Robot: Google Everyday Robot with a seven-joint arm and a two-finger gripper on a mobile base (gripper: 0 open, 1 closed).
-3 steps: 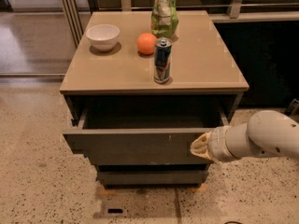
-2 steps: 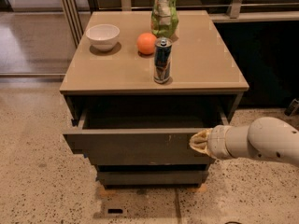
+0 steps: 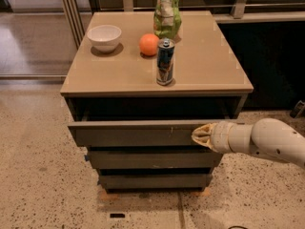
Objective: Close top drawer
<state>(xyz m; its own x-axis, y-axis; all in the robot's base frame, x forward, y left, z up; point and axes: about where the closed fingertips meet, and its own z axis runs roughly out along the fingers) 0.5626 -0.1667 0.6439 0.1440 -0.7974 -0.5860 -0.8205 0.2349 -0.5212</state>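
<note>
At the right end of the top drawer (image 3: 133, 133), your gripper (image 3: 202, 135) sits against the front panel, its pale tip touching or just short of it; you cannot tell which. It is pressed together.

- White arm (image 3: 267, 140) enters from the right and is cut off by the frame edge.
- Top drawer stands part way out from the cabinet (image 3: 209, 75), just below the tabletop. The cavity behind it is dark; contents unreadable.
- Two lower drawer fronts (image 3: 152, 159) sit further in; the lowest is partly shadowed.
- On the tabletop: white bowl (image 3: 104, 36) back left, orange (image 3: 149, 44) beside it, can (image 3: 165, 62) upright near centre, label illegible.
- Green bag (image 3: 167, 11) at the back, its top cut off.
- Dark object (image 3: 298, 109) at the right edge, cropped, unidentifiable.
</note>
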